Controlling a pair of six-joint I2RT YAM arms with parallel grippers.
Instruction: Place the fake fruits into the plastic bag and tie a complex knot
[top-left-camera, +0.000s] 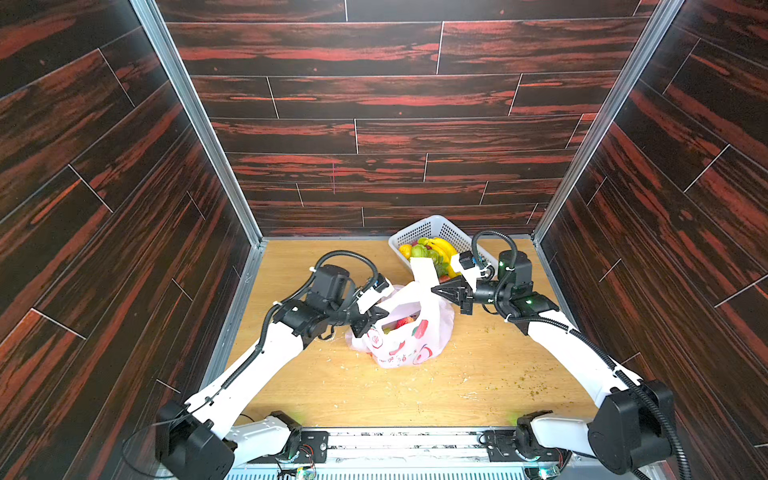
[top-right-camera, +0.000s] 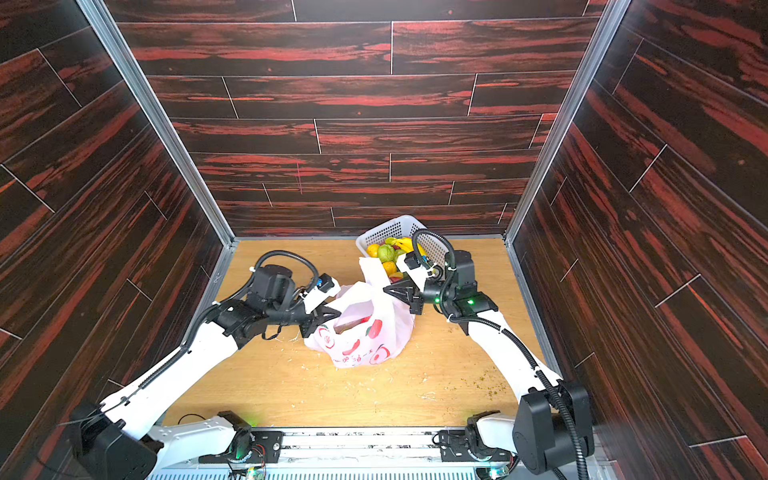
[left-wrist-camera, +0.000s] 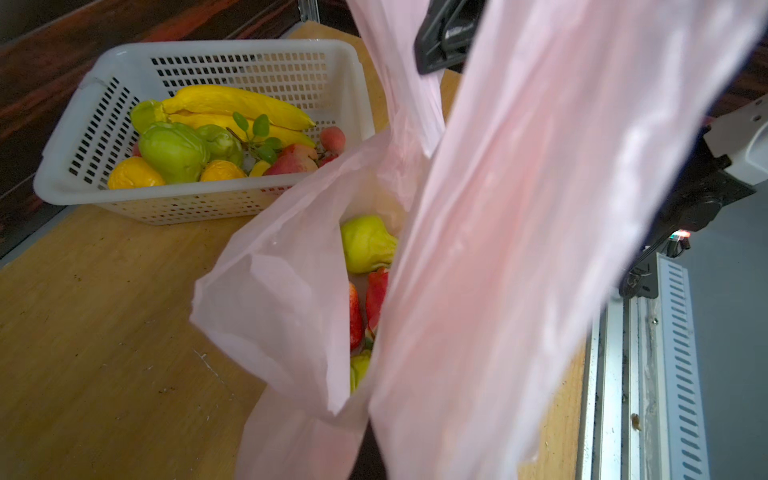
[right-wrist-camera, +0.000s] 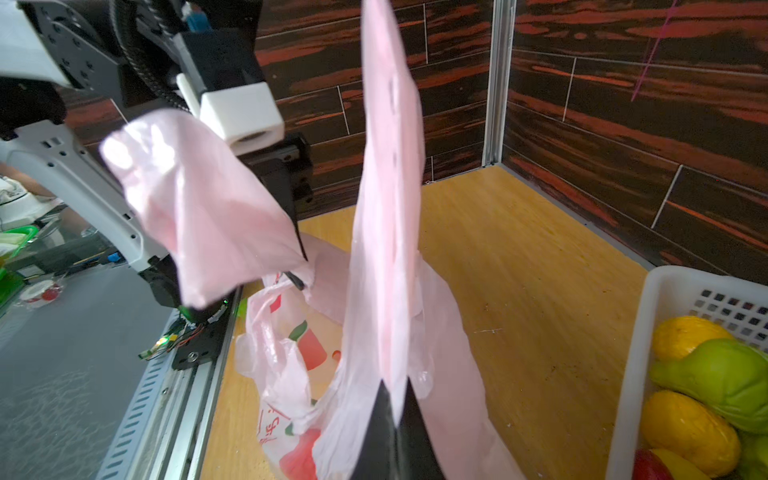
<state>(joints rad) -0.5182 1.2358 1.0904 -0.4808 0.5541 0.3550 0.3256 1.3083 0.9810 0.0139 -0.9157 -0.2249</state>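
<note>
Plastic bag, top views: the plastic bag stands mid-worktop with its mouth gaping and red fruit showing inside.
Grips, top views: left fingers are closed on the left strap at the bag's rim. Right fingers are closed on the right strap, which stands up past them.
Basket, top views: the white basket sits by the back wall, a little right of centre, just behind the right arm, with fruit heaped in it.
Left wrist view: fake fruits lie in the bag, a yellow-green one with red ones below. Bananas and green and orange pieces fill the basket.
Right wrist view: right fingers pinch their strap flat, and the left strap droops from the other grip. The straps are apart and uncrossed.
Progress: loading looks partly done, since much fruit remains in the basket. The knot has not been started.
Room: the worktop is bare from the bag to its near edge and toward the left edge. It is tight at the far side, between the basket and the back wall.
</note>
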